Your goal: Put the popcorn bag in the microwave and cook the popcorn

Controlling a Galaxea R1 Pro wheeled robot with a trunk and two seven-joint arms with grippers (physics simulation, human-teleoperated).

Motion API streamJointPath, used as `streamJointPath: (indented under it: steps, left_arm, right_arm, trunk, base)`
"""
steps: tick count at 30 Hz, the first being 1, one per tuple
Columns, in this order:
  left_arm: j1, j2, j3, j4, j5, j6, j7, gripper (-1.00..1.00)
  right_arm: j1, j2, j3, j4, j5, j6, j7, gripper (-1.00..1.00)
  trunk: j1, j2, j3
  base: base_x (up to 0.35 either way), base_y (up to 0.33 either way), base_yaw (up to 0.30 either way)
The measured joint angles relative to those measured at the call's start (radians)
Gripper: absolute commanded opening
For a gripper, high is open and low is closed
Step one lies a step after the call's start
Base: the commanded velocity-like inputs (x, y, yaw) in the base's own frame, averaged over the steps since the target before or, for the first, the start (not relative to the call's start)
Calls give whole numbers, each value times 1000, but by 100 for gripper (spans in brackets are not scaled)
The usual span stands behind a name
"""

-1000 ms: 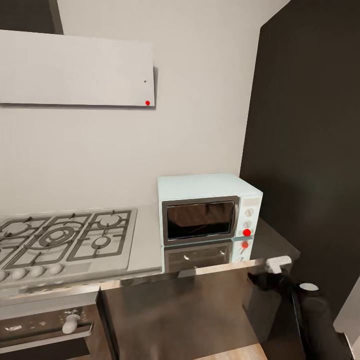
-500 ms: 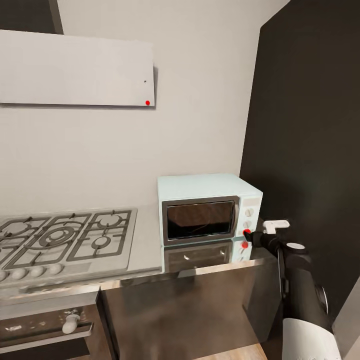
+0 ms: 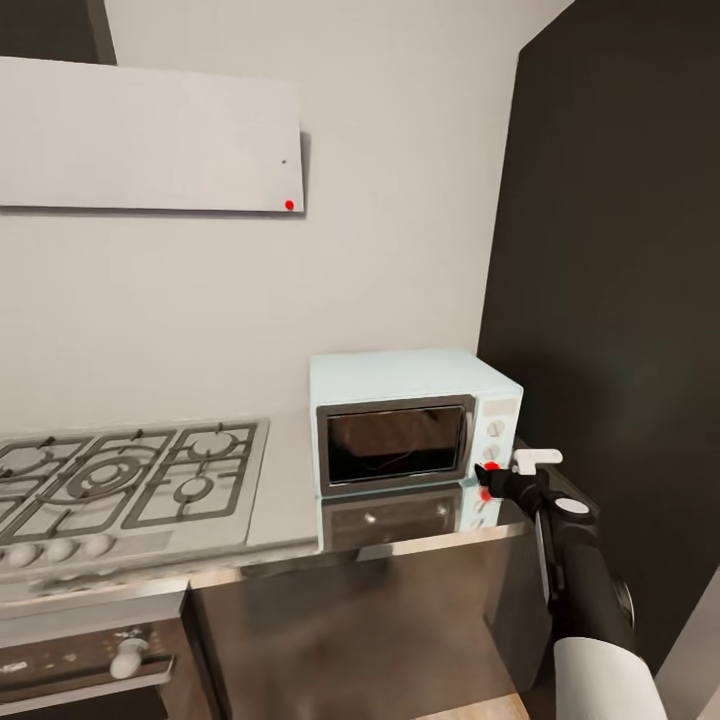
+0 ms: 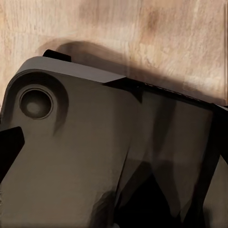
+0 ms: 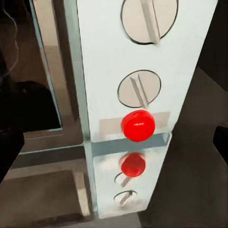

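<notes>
The popcorn bag cannot be made out anywhere on the visible table; whether it sits behind the microwave's dark glass I cannot tell. The microwave stands on the table against the wall, just beside the tall dark cabinet, door shut.

The right hand is held up at the microwave's white control panel, its tip at or nearly touching the red button below the two round knobs. In the right wrist view dark finger shapes sit wide apart at either edge with the panel between them, so the hand appears spread and empty. The left hand points down at a wooden floor over a dark part of the robot's own body; I cannot tell whether it is open or closed.

Judging by this, the step in hand is starting the heating, and the next move calls for a short, straight press on the button, without brushing the knob just above.

To the left lies a steel gas hob, close beside the microwave, with an oven front beneath and a pale hood on the wall. The dark cabinet crowds the right arm's side, leaving little room to swing.
</notes>
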Motion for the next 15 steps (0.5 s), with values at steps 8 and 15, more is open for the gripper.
streamJointPath:
  steps: [8,15]
  left_arm:
    - [0,1,0,0,1,0,0,100]
    - [0,2,2,0,2,0,0,100]
  right_arm:
    - [0,-5,4,2,-1,9,21,100]
    - [0,-11,2,-7,4,11,115,100]
  trunk:
    - [0,0,0]
    - [0,0,0]
  base:
    - [187,-149,0]
    - [21,-14,0]
